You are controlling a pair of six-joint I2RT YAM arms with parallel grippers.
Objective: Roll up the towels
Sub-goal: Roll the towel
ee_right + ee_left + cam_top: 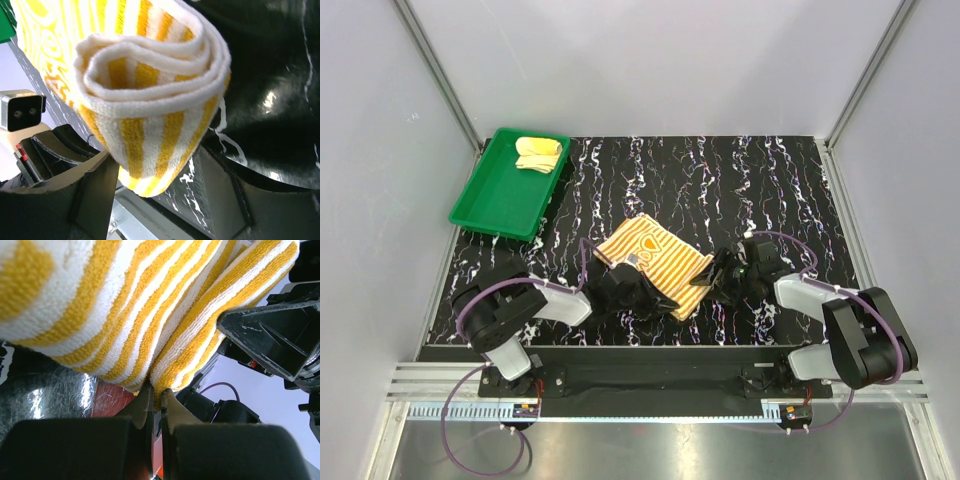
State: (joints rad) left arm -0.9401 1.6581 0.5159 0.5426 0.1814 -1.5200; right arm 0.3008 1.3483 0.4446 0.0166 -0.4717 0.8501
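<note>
The orange-and-cream striped towel (650, 255) lies mid-table, its near edge rolled up. My left gripper (620, 292) is at the roll's left end. In the left wrist view this gripper (157, 396) is shut on a fold of the striped towel (125, 315). My right gripper (713, 277) is at the roll's right end. In the right wrist view the rolled end of the towel (150, 95) sits between its spread fingers (80, 195). The left finger meets the roll, and a gap shows at the right one. The pale yellow towel (539, 153) lies rolled in the tray.
A green tray (500, 200) stands at the back left of the black marbled table (760, 180). Grey walls with metal posts close in the sides and back. A metal rail (650, 380) runs along the near edge by the arm bases.
</note>
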